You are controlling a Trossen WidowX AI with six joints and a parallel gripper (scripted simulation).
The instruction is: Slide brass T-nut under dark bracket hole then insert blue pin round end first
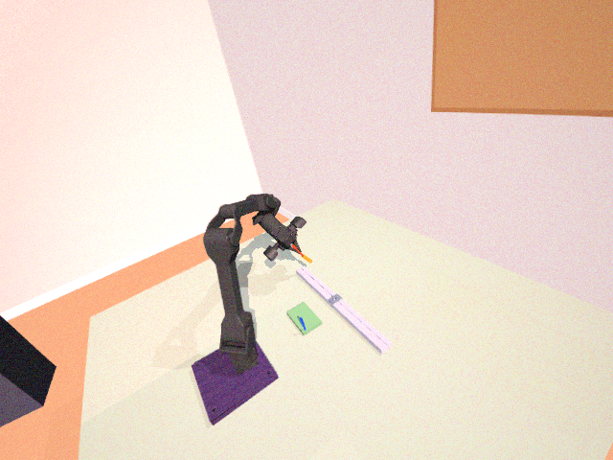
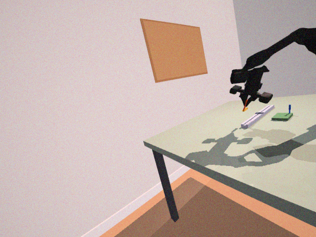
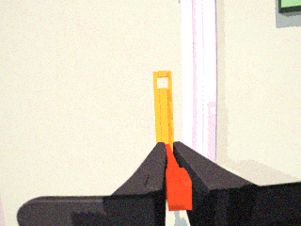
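Pale walls and an orange-brown board (image 1: 522, 57) (image 2: 176, 51) stand behind the light table (image 1: 470, 356) (image 2: 183, 135) (image 3: 71, 85). The pincer (image 1: 299, 250) (image 2: 245, 104) (image 3: 168, 149) is clamped on the orange handle (image 1: 297, 249) (image 2: 245, 103) (image 3: 179, 188); the brass T-nut (image 1: 306, 258) (image 2: 245, 109) (image 3: 164, 113) hangs above the surface, outside the aluminum rail (image 1: 361, 325) (image 2: 249, 121) (image 3: 207, 56). Dark bracket (image 1: 334, 299) (image 2: 259, 112): seated across the rail. Blue pin (image 1: 302, 323) (image 2: 289, 108): standing in the green tray (image 1: 310, 320) (image 2: 279, 116) (image 3: 291, 4).

brass T-nut (image 1: 307, 259) (image 2: 245, 109) (image 3: 164, 113): 1 | rail (image 1: 358, 321) (image 2: 250, 121) (image 3: 199, 71): 1 | bracket (image 1: 334, 299) (image 2: 259, 112): 1 | blue pin (image 1: 301, 322) (image 2: 289, 108): 1 | green tray (image 1: 311, 319) (image 2: 280, 116) (image 3: 291, 4): 1 | claw (image 1: 301, 253) (image 2: 245, 105) (image 3: 168, 149): 1
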